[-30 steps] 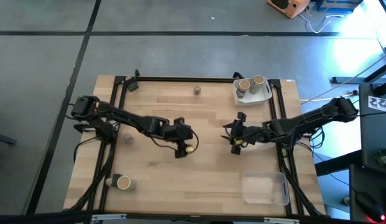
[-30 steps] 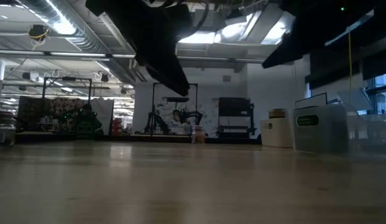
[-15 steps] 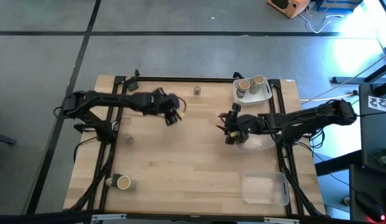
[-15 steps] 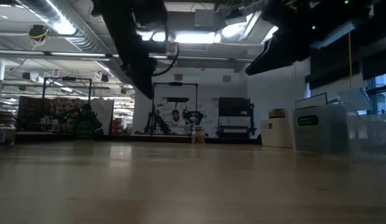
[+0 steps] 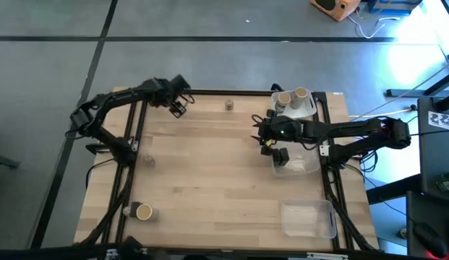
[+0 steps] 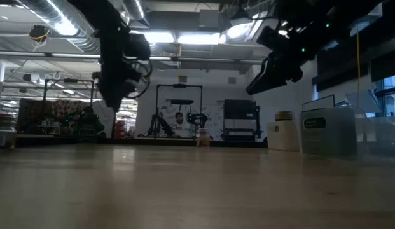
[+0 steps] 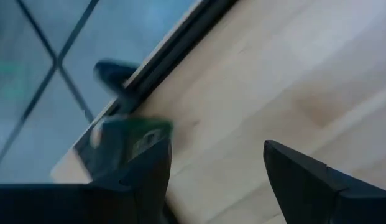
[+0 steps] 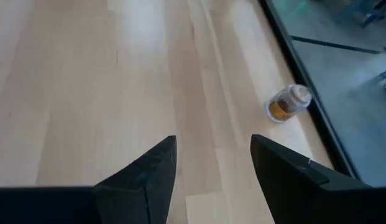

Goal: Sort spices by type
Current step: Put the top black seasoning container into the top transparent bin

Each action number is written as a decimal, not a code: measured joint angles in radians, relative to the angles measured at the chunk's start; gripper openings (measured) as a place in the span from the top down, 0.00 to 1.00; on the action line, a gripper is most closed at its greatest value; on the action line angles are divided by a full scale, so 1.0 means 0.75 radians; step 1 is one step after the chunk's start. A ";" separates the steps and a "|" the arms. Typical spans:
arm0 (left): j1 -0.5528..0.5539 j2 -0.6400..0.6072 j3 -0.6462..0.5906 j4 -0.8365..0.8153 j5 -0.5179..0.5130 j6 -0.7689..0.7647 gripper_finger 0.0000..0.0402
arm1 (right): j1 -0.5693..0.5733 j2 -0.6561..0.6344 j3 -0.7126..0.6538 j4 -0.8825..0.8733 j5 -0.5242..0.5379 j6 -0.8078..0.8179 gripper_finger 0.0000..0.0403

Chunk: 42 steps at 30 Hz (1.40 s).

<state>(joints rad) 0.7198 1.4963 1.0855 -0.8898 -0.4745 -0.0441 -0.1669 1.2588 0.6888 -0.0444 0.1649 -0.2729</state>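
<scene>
At the tabletop's (image 5: 210, 180) far edge stood 1 small tan-capped spice jar (image 5: 229, 105); a white tray (image 5: 309, 110) held 2 jars; both claws, left (image 5: 179, 107) and right (image 5: 265, 137), were released.

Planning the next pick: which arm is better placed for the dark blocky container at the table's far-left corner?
Left. The left gripper, fingers open, hangs just beside the dark blocky container, while the right gripper is across the table beside the white rectangular tray.

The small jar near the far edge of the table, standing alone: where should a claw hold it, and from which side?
The small jar stands upright and alone on the table, nothing touching it. Probably best to come from straight above and close the fingers on its round body just under the lid. The right claw is nearer; both claws are open and empty.
</scene>
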 joint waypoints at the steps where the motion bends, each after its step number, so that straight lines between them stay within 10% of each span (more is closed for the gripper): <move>1: 0.037 0.000 0.011 -0.025 0.000 0.000 0.40 | -0.021 0.009 0.000 0.002 -0.036 -0.011 0.49; 13: 0.301 0.009 0.166 -0.280 0.016 0.025 0.40 | -0.192 0.148 0.000 0.092 -0.347 -0.032 0.49; 42: 0.409 0.321 0.160 -0.147 -0.162 0.270 0.40 | -0.188 0.232 0.000 0.143 -0.386 0.018 0.49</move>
<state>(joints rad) 1.0268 1.7371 1.2053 -1.0004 -0.5957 0.1586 -0.3080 1.4330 0.6888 0.0631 -0.1249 -0.2592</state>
